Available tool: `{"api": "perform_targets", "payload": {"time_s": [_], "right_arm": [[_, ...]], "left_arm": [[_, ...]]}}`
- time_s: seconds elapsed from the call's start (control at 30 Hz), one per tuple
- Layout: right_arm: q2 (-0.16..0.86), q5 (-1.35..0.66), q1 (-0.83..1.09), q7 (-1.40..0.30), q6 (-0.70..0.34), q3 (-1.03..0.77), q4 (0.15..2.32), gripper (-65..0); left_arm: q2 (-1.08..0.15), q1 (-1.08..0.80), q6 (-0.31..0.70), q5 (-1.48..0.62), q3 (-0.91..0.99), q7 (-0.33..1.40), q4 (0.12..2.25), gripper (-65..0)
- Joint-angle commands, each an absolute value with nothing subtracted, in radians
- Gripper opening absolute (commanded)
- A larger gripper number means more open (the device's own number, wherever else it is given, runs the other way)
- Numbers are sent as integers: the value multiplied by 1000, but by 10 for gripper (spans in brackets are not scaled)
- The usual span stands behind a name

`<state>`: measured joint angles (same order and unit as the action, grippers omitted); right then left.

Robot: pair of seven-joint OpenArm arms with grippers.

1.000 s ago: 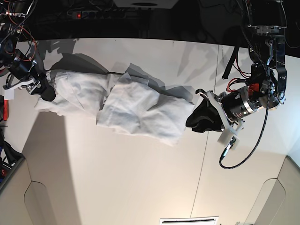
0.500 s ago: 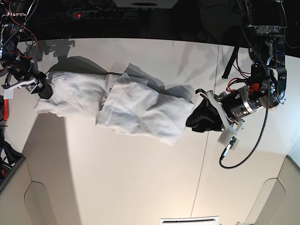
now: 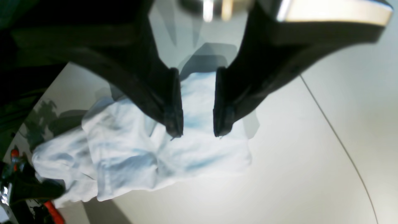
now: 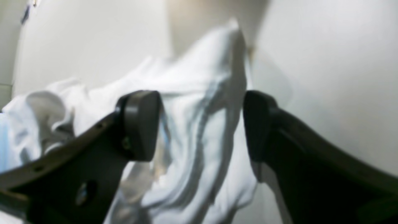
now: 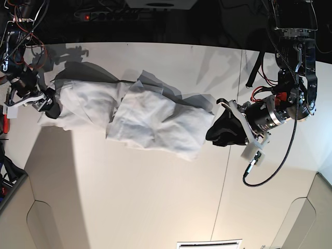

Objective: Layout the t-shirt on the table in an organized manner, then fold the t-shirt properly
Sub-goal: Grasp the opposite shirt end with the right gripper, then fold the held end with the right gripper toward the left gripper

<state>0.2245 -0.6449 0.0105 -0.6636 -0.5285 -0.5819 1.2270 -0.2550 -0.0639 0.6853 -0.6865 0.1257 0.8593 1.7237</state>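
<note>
White t-shirt (image 5: 140, 116): bunched along the counter (image 5: 155, 207).
Left tool (image 3: 196, 132): raised, narrowly parted over cloth.
Right tool (image 4: 200, 124): spread wide, straddling the shirt's end.

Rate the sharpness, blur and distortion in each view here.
Base view: sharp, fisheye-curved edges, t-shirt throwing soft shadows on the table. Left wrist: mildly soft, bluish cast on the cloth. Right wrist: heavily blurred, folds smeared.
</note>
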Motion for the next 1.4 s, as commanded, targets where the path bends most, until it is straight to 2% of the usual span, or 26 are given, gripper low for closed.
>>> {"api": "perform_targets", "payload": {"time_s": [0.0,0.23,0.4,0.53,0.6,0.73,0.77,0.87,0.9,1.0,1.03,1.23,1.37], "right_arm": [[240,-631,-4,-647,-525,-585,1246,-232],[241,-467,-7,-620,-439,-585,1246,-232],[240,-500,-7,-629,-431,-576,1246,-233],[235,-569,-7,-638,-470,-540,1246,-238],[231,-579,-7,-640,-475,-512,1246,-316],[229,-585,-8,-640,-474,-466,1246,-615],[229,-585,-8,-640,-474,-462,1246,-650],[231,-598,-8,-640,-475,-463,1246,-650],[231,-609,-8,-640,-475,-464,1246,-650],[233,-629,-9,-640,-475,-466,1254,-650],[233,-630,-9,-640,-476,-465,1261,-650],[233,-629,-9,-640,-476,-465,1328,-650],[233,-629,-9,-650,-476,-465,1388,-650]], "left_arm": [[-263,-51,698,-706,130,835,1739,-443],[-263,-51,698,-706,130,834,1739,-443],[-263,-51,698,-706,130,835,1739,-443],[-263,-50,698,-706,130,834,1739,-443],[-263,-50,698,-705,130,834,1739,-443],[-263,-51,698,-705,130,835,1739,-443],[-263,-51,698,-705,130,835,1739,-443],[-263,-51,698,-705,130,835,1739,-445],[-263,-51,698,-706,130,835,1739,-466],[-263,-51,698,-706,129,834,1739,-630],[-263,-50,698,-706,128,834,1739,-650],[-263,-49,693,-654,61,781,1734,-650],[-262,-39,628,-555,-32,729,1729,-650]]}}
